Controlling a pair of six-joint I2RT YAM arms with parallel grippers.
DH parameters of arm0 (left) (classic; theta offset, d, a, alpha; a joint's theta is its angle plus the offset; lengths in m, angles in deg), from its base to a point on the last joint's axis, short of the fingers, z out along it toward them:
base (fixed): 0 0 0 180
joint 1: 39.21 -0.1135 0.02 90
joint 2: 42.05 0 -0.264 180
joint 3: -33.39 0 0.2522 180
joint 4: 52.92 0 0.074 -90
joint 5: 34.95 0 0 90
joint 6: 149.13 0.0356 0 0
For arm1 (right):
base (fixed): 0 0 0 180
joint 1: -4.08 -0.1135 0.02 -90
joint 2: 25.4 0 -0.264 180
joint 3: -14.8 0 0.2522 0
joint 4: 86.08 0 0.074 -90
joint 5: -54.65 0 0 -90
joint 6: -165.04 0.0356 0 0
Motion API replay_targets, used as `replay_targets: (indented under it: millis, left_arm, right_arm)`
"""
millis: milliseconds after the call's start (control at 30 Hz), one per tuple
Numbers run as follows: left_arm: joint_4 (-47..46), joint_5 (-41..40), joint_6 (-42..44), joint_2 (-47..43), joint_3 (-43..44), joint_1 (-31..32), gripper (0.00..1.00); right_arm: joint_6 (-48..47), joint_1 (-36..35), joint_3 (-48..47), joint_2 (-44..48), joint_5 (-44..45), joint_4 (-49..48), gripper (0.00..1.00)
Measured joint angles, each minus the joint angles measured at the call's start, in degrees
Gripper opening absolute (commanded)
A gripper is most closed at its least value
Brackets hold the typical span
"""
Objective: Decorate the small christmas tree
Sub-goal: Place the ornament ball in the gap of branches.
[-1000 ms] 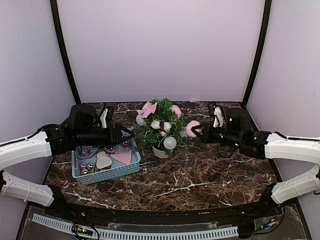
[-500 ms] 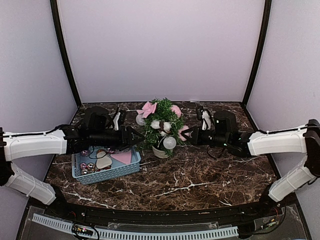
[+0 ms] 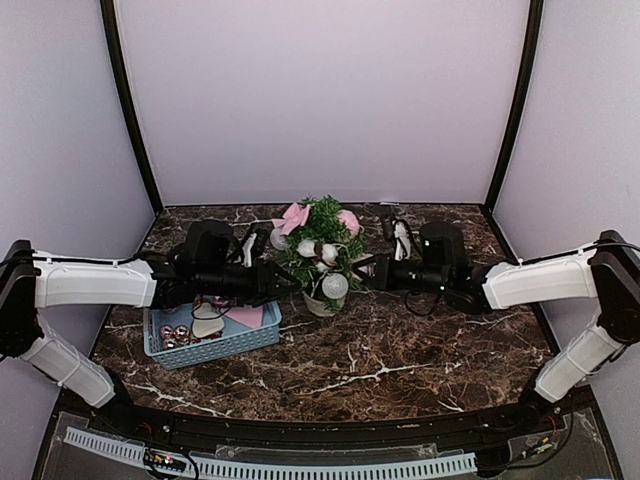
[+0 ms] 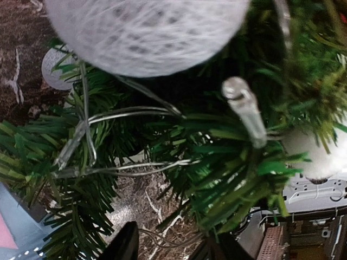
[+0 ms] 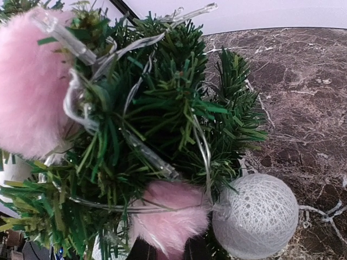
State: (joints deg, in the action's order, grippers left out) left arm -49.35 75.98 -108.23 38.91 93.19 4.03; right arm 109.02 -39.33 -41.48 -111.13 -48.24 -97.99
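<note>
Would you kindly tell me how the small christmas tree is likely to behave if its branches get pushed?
The small christmas tree probably tips easily: bushy top, small white pot. Its needle branches look springy, so they would likely bend and rebound. The white string ball at the branch tips may swing or drop off.
</note>
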Motion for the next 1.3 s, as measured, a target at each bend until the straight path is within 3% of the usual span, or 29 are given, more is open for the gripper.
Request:
replay_targets:
  millis: [267, 600, 800, 1033, 1300]
  left_arm:
    - [-2.25, 1.44, -0.63, 2.38, 0.66, 0.11, 0.10]
    - [-3.58, 2.21, -1.09, 2.97, 0.74, 0.59, 0.00]
    - [-3.91, 2.16, -1.11, 3.41, 0.74, 0.79, 0.04]
    - [-2.34, 0.68, -0.83, 2.10, 0.74, 0.81, 0.20]
    - [1.99, -2.60, -0.02, -4.22, 0.72, 0.79, 0.32]
  right_arm:
    - [0.22, 0.00, -0.02, -4.02, -0.68, -1.77, 0.00]
    - [0.24, 0.00, -0.96, -5.95, -1.36, -3.06, 0.00]
    - [0.61, 0.00, -1.11, -6.40, -1.53, -3.19, 0.19]
    - [0.39, 0.00, -0.17, -1.66, -0.72, -0.92, 0.41]
    - [-0.57, 0.11, 2.60, 8.04, 2.71, 3.43, 0.52]
